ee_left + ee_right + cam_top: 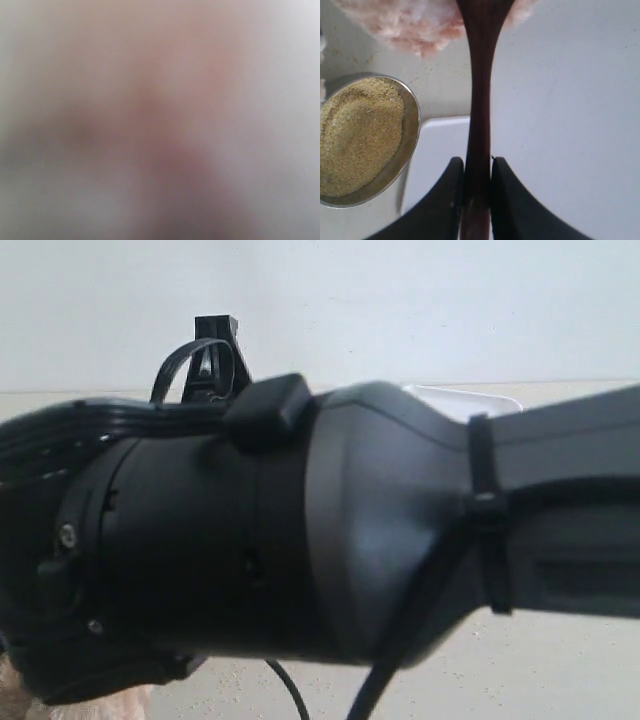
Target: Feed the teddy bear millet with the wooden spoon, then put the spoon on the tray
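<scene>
Black arm (350, 520) casing fills most of the exterior view, leaving only a white sliver of tray (470, 398) behind it and grain-speckled desk (230, 680) below.

In the right wrist view the right claw (477, 162) is closed narrowly on the spoon (480, 100). Its two fingers pinch the handle low down, so the handle runs straight out ahead, probably for reach. The spoon's far end widens into its scoop right at the bear (415, 25), whose pink fur it overlaps. That fits the feeding step (whether any grain rides in the scoop is cut off from sight).

The millet (357, 135) lies heaped in its bowl (412, 130), beside the spoon's line and close to the bear, which keeps the scooping trips short. The tray's corner sits against the bowl and under the handle, handy for the final set-down.

The left wrist view is one pinkish blur, likely pressed up to the plush. The left claw does not show, so I cannot tell its state.
</scene>
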Tool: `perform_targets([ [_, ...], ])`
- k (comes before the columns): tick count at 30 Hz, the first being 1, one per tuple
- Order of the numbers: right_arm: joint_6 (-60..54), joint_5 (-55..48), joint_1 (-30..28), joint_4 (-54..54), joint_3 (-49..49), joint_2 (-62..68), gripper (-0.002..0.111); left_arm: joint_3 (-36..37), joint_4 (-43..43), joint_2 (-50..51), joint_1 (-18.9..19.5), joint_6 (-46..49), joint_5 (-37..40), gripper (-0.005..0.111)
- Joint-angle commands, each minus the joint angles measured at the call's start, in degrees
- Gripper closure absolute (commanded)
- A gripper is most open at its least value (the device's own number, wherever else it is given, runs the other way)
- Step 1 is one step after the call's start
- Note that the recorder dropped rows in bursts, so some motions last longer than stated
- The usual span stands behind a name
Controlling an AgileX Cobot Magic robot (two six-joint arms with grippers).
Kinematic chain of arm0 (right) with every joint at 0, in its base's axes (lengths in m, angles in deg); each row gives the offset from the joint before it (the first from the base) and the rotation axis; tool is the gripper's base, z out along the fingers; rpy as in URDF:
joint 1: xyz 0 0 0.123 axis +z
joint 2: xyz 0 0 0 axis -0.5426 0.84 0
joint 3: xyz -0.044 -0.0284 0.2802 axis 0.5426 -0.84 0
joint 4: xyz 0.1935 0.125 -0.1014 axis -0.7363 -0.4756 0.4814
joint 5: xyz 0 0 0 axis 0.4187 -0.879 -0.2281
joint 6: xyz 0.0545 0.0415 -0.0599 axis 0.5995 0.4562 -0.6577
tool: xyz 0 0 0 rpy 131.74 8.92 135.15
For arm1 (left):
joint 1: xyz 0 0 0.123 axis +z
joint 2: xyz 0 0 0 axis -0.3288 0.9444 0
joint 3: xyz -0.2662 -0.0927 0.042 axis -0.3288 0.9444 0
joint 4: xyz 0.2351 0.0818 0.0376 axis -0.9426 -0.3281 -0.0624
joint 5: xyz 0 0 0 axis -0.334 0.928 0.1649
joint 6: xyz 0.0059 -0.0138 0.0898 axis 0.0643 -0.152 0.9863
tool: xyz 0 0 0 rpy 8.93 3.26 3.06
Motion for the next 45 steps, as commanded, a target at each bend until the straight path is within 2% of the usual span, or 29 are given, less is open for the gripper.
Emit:
perform_targets([
  [1, 2.92, -2.10, 0.66, 1.66, -0.22, 0.01, 0.104, 0.15, 0.65, -0.39, 0.09, 0.40, 1.29, 0.102],
  [5, 4.15, -2.10, 1.86, 2.54, -2.48, -0.39, 0.104, 0.15, 0.65, -0.39, 0.09, 0.40, 1.29, 0.102],
  [10, 7.99, -2.10, 2.29, -1.95, -2.72, -3.66, 0.104, 0.15, 0.65, -0.39, 0.09, 0.40, 1.29, 0.102],
  [14, 10.23, -2.10, -0.15, -9.13, -2.72, -10.04, 0.104, 0.15, 0.65, -0.39, 0.09, 0.40, 1.29, 0.102],
  [18, 11.64, -2.10, -5.86, -18.37, -2.72, -14.67, 0.104, 0.15, 0.65, -0.39, 0.09, 0.40, 1.29, 0.102],
  [25, 11.75, -1.88, -18.15, -24.71, -5.42, -18.75, 0.104, 0.15, 0.65, -0.39, 0.09, 0.40, 1.29, 0.102],
  [32, 11.92, 16.63, -35.05, -37.16, -18.82, -21.18, 0.104, 0.15, 0.65, -0.39, 0.09, 0.40, 1.29, 0.102],
  [34, 15.20, 21.72, -40.28, -39.35, -20.77, -20.91, 0.104, 0.15, 0.65, -0.39, 0.09, 0.40, 1.29, 0.102],
  [40, 16.98, 28.79, -51.17, -42.42, -19.03, -18.23, 0.104, 0.15, 0.65, -0.39, 0.09, 0.40, 1.29, 0.102],
  [45, 16.55, 29.06, -55.39, -42.58, -14.43, -12.67, 0.104, 0.15, 0.65, -0.39, 0.09, 0.40, 1.29, 0.102],
])
